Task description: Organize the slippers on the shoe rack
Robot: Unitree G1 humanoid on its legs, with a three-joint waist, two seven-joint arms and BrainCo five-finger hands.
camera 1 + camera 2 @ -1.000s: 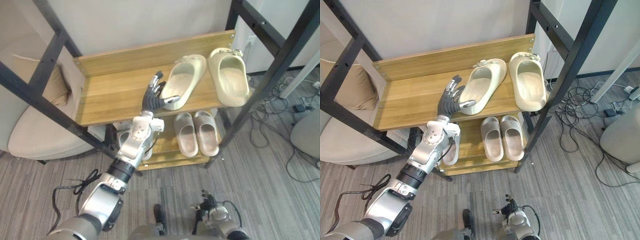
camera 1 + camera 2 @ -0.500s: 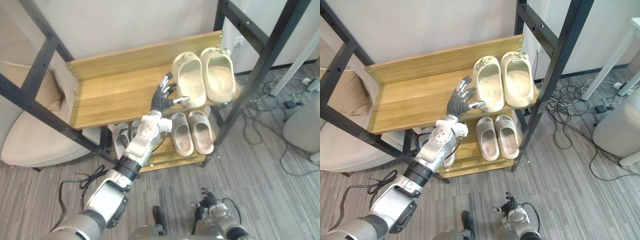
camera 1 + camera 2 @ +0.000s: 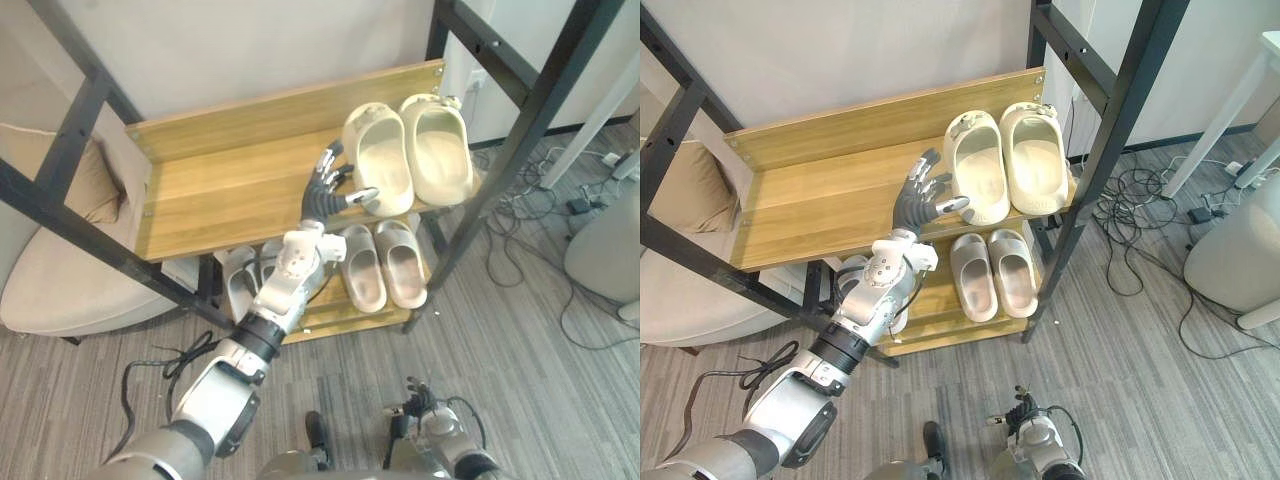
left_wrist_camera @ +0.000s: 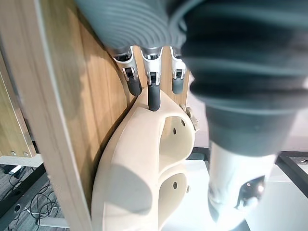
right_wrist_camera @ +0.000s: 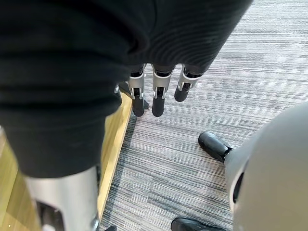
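Top shelf of the shoe rack is used as the work surface. Left hand is held open, fingers straight, with fingertips laid against the outer side of the left cream slipper; this is judged a sideways nudge, not a grasp. That slipper is set close against its mate, toes to the back panel, so the pair reads as aligned. Grey pair is parked on the lower shelf. Right hand is hung idle over the floor, fingers straight.

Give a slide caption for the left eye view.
Open left robot hand touches cream rubber slipper on wooden top shelf.
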